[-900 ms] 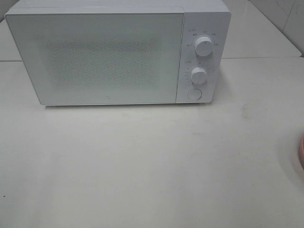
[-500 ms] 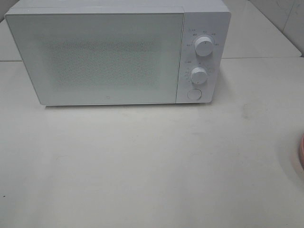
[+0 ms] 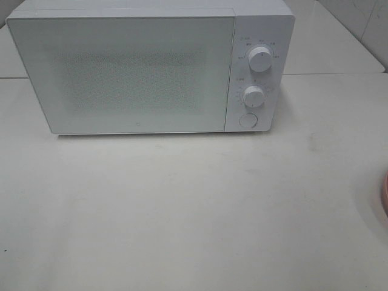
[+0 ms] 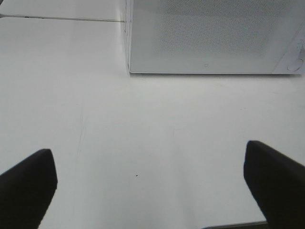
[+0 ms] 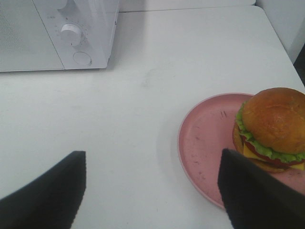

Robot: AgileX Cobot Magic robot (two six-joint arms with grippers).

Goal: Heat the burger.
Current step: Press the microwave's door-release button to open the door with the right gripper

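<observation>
The burger (image 5: 274, 124), with a glossy brown bun, green lettuce and a yellow cheese edge, sits on the far side of a pink plate (image 5: 205, 138) in the right wrist view. My right gripper (image 5: 152, 195) is open above the table, short of the plate, and its dark fingers (image 5: 47, 195) hold nothing. My left gripper (image 4: 150, 191) is also open and empty, hovering over bare table in front of the microwave (image 4: 209, 38). Neither gripper shows in the exterior high view, where the burger is out of view.
A white microwave (image 3: 139, 73) stands at the back of the white table with its door shut. Two knobs (image 3: 259, 59) and a round button (image 3: 247, 120) are on its right panel. Only a sliver of the pink plate (image 3: 385, 194) shows at the right edge.
</observation>
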